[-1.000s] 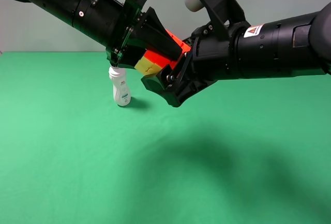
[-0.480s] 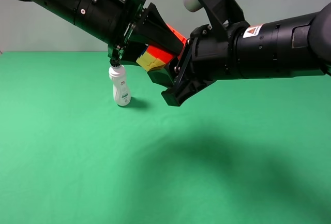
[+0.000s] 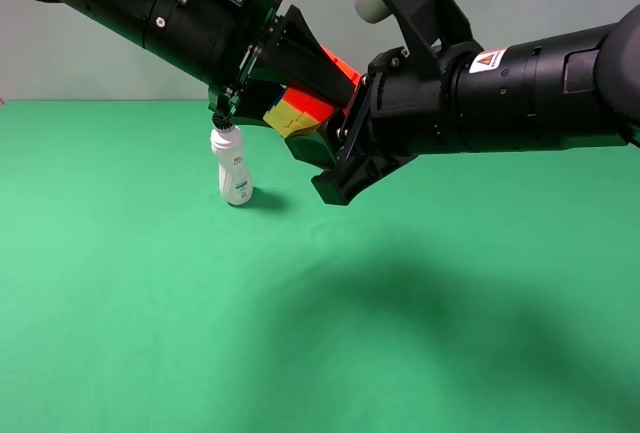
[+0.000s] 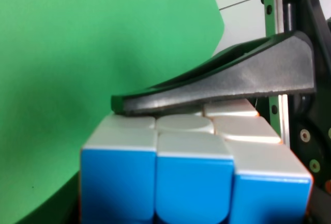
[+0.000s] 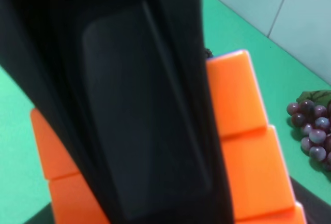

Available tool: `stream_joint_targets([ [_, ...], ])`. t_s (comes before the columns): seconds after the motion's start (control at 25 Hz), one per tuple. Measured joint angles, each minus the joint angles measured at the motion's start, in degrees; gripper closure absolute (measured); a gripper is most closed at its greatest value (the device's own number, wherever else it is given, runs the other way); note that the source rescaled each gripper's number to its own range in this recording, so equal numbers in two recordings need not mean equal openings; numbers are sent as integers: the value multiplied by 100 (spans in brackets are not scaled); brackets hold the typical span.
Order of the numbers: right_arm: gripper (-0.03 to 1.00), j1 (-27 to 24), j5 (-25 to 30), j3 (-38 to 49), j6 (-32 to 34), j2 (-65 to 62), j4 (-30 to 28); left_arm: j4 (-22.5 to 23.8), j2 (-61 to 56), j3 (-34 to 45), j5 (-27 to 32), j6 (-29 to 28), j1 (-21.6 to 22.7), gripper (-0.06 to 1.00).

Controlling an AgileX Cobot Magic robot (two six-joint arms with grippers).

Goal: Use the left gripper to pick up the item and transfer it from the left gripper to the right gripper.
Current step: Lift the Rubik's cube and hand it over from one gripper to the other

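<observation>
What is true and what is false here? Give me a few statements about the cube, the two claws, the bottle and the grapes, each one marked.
1. The puzzle cube rests on the green table. False: it is held in the air above the table.
2. The left gripper and the right gripper are both closed on the cube. True.
3. The white bottle stands upright on the table. True.
4. The right gripper holds the bunch of grapes. False: the grapes lie on the table, away from both grippers. The right gripper holds only the cube.
</observation>
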Motion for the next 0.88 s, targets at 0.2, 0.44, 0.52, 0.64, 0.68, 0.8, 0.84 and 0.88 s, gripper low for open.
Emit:
stream_joint_targets([
  [0.2,95,0,-16,0,0,0,0,-1,0,0,-12,2,0,94],
  [0.44,96,0,-119,0,11,0,5,5,0,0,46,2,0,80],
  [0.52,96,0,-119,0,16,0,5,11,0,0,48,2,0,79],
  [0.64,96,0,-119,0,22,0,5,17,0,0,48,2,0,79],
  [0.68,96,0,-119,0,28,0,5,17,0,0,48,2,0,79],
  [0.8,96,0,-149,0,28,0,5,17,-26,0,42,2,0,79],
  [0.84,96,0,-119,0,28,0,5,22,-36,0,13,-27,0,78],
  [0.88,96,0,-119,0,28,0,5,28,-62,0,-43,-77,0,76],
])
